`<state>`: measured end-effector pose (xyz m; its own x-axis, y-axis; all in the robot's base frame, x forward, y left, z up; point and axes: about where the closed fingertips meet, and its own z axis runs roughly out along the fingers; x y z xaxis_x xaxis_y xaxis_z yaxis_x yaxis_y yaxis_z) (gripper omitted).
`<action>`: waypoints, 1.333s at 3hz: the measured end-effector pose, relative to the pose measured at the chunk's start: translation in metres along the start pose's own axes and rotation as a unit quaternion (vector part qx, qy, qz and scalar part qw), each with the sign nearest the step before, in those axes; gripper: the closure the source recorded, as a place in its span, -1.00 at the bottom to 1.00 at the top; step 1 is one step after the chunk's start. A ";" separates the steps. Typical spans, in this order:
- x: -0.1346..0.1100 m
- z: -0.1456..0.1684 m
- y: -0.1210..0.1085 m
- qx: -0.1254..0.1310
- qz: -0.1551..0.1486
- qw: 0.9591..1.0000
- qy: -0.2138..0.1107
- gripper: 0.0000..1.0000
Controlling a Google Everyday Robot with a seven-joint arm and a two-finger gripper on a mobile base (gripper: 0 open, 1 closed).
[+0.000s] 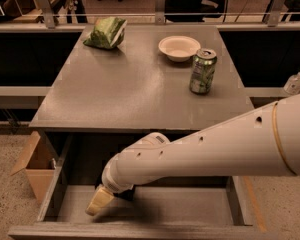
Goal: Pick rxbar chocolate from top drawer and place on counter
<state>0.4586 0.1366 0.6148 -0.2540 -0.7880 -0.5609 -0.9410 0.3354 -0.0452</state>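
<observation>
My gripper (100, 200) is down inside the open top drawer (190, 205), near its left front part, at the end of my white arm (205, 151), which reaches in from the right. Only its pale tip shows, close to the drawer's flat grey bottom. The rxbar chocolate is not visible; a dark patch beside the gripper under the wrist cannot be made out. The grey counter (135, 84) lies above the drawer.
On the counter stand a green soda can (203, 71), a white bowl (179, 47) and a green chip bag (106, 33) at the back. A cardboard box (34, 165) sits on the floor left of the drawer. A small bottle (295, 81) stands at the right.
</observation>
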 end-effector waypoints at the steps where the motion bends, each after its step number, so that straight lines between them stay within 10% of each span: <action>1: 0.004 0.010 0.003 -0.007 0.008 1.000 0.013 -1.00; 2: 0.011 0.018 0.004 -0.010 0.020 0.999 0.024 -1.00; 4: 0.026 0.023 0.003 -0.012 0.035 0.999 0.036 -0.19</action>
<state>0.4540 0.1288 0.5814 -0.3341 -0.7988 -0.5003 -0.9252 0.3794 0.0121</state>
